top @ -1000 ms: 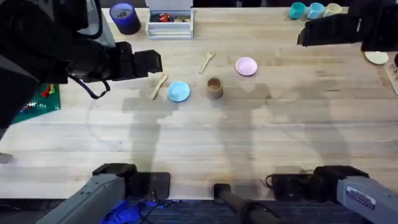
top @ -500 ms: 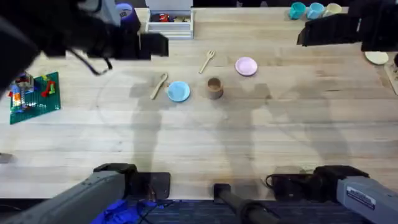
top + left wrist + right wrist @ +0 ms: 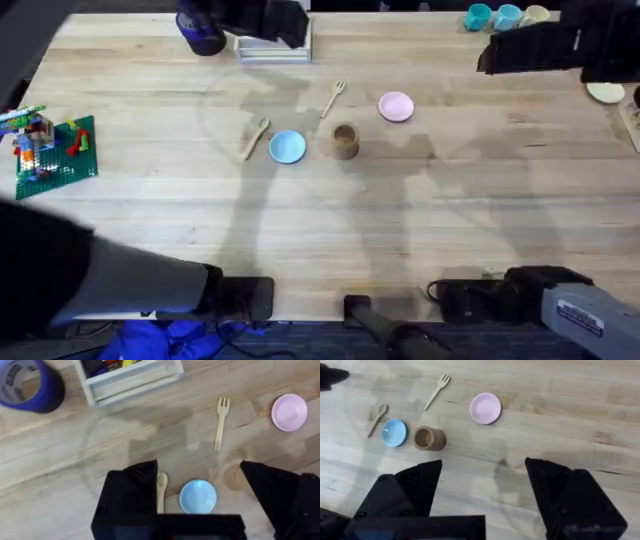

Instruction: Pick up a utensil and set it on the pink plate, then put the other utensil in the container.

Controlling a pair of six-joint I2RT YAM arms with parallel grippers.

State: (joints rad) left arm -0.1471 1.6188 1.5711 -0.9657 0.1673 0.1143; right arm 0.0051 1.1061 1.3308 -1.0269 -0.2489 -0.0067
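Two black grippers hang above the table with nothing in them. Our left gripper (image 3: 192, 490) has its blocky fingers spread apart high up near the white tray; our right gripper (image 3: 482, 485) is likewise spread wide. The slim wooden fork (image 3: 333, 98) lies flat on the planked table (image 3: 320, 220), near the round pink plate (image 3: 396, 106). The brown cylindrical container (image 3: 345, 141) stands upright beside the blue plate.

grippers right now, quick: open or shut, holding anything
Left tool: open, holding nothing, high up near the white tray.
Right tool: open, holding nothing, above bare table.
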